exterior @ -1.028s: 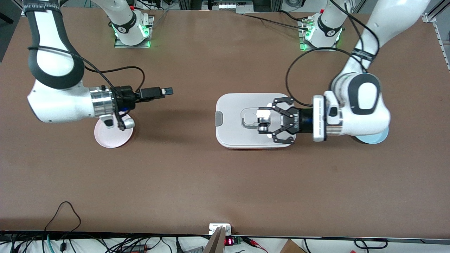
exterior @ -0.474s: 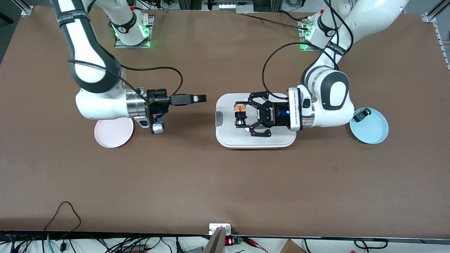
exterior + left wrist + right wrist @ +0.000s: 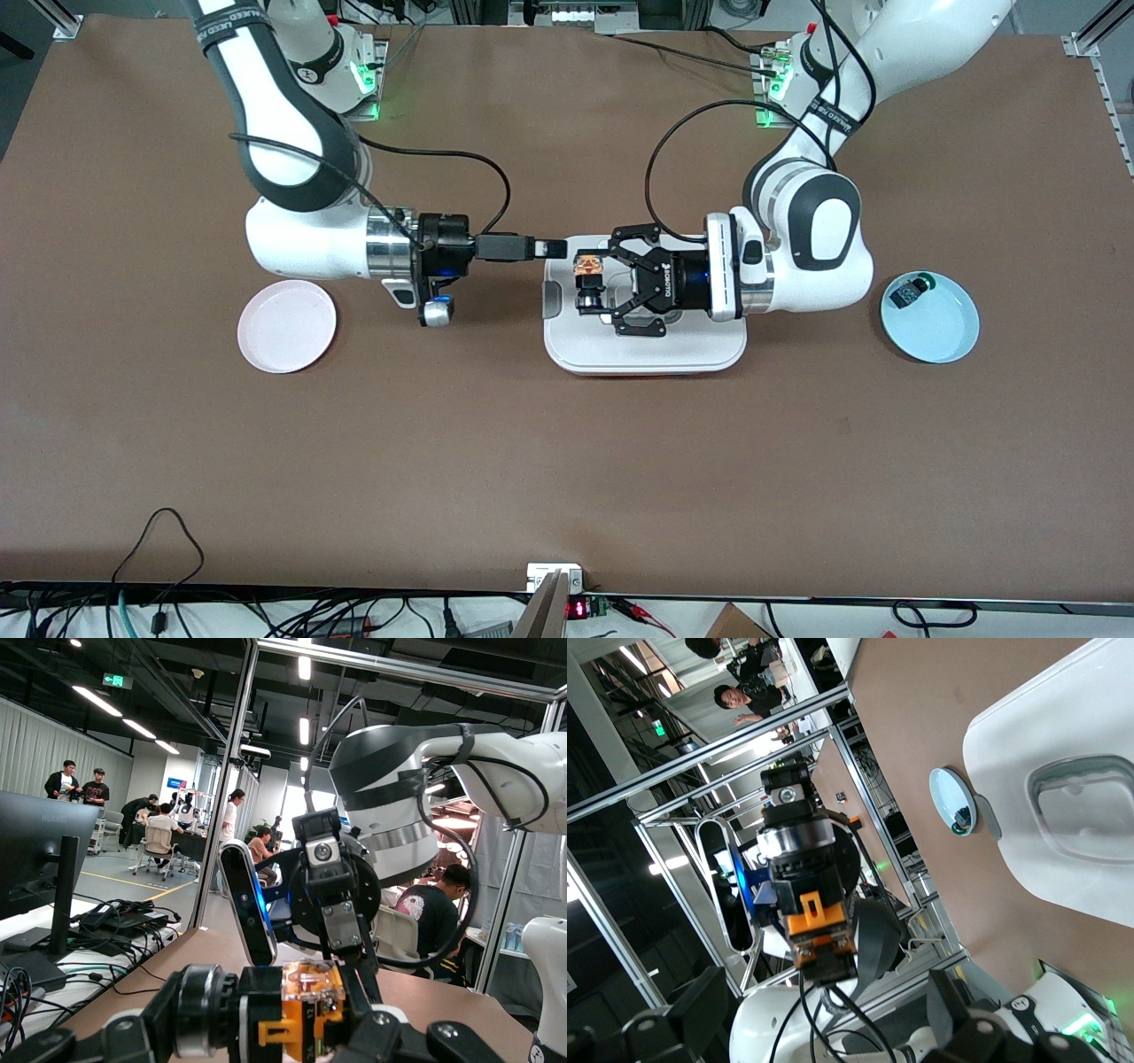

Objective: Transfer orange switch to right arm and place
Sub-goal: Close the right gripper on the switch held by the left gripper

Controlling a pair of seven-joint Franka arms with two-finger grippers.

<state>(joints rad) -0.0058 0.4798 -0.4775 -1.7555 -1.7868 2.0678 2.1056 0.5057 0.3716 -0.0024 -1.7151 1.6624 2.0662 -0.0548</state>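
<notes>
The orange switch (image 3: 588,266), black with an orange cap, is held in my left gripper (image 3: 598,283), which is shut on it over the white lidded container (image 3: 647,350). In the left wrist view the switch (image 3: 306,1001) fills the space between the jaws. My right gripper (image 3: 554,248) is slim and black behind a silver cuff. It points at the switch from just over the container's edge, a short gap away. In the right wrist view its fingers (image 3: 700,1005) stand wide apart and empty, with the switch (image 3: 813,914) straight ahead between them.
A pink plate (image 3: 286,326) lies toward the right arm's end of the table. A light blue plate (image 3: 939,332) toward the left arm's end holds a small black switch with a green part (image 3: 908,291). Cables loop from both wrists.
Both arms have moved toward each other. The right gripper came from over the pink plate's area to the container's edge. The left gripper carried the switch toward it.
</notes>
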